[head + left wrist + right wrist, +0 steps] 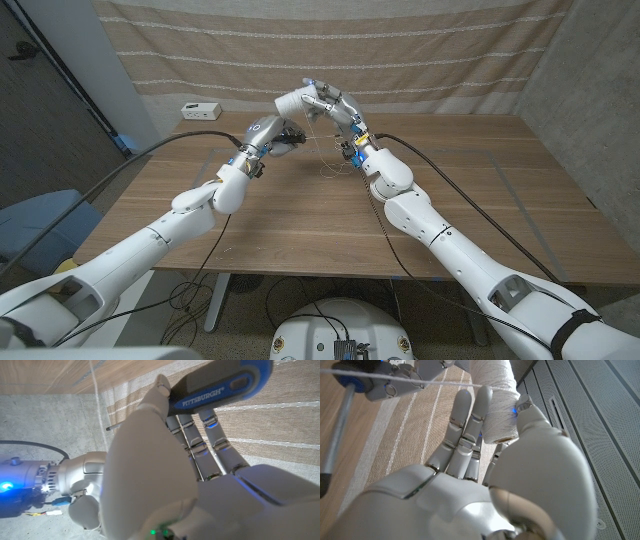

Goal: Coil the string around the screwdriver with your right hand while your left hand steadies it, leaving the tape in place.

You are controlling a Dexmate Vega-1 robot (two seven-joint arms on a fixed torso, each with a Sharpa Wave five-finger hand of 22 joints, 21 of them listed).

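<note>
Both arms reach over the wooden bench from its near corners and meet above its far middle. A small white box lies at the far left edge of the bench.

The left robot hand is raised over the bench and clamped on the screwdriver. Its fingers wrap the blue and black handle, which bears the word PITTSBURGH, and the metal shaft points away from the handle.

The right robot hand is higher and just beside the left one. It is closed on a spool of white string, held between the thumb and the other fingers.

A thin line of string hangs from the spool in loose loops over the bench.
</note>
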